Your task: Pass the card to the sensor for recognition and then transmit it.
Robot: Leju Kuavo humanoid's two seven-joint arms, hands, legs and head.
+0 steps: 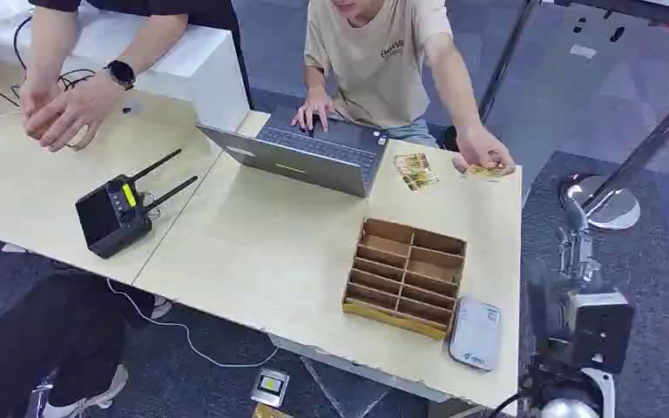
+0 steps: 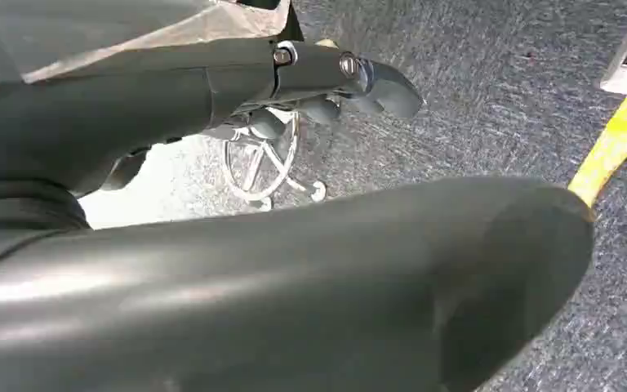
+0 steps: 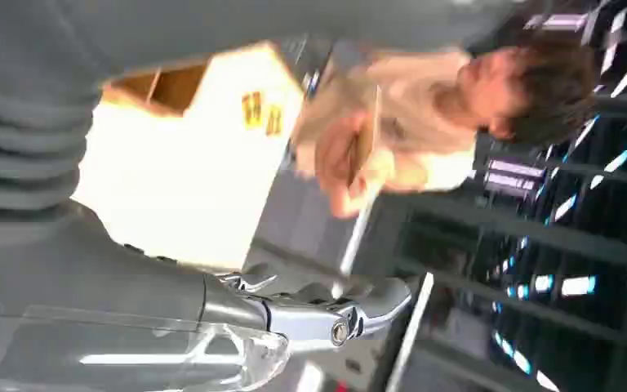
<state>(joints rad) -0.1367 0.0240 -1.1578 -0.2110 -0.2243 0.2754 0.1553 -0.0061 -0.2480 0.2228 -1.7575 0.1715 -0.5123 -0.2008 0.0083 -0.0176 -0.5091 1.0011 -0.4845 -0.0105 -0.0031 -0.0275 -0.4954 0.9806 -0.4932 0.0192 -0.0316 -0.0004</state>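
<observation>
Two yellow cards (image 1: 415,170) lie on the table's far side beside the laptop; the right wrist view shows these cards (image 3: 261,114) too. A person across the table holds another card (image 1: 488,171) at the far right corner, and that card (image 3: 365,139) is edge-on in the right wrist view. The white sensor box (image 1: 476,333) sits at the near right corner. My right hand (image 1: 577,248) hovers off the table's right edge, its fingers (image 3: 351,320) extended and holding nothing. My left hand (image 2: 335,82) hangs over the carpet, empty.
A wooden divided box (image 1: 405,274) stands beside the sensor. An open laptop (image 1: 314,152) sits at the far middle and a black device with antennas (image 1: 118,212) at the left. A second person's hands (image 1: 61,109) rest at the far left. A chrome stand base (image 1: 605,205) is on the floor to the right.
</observation>
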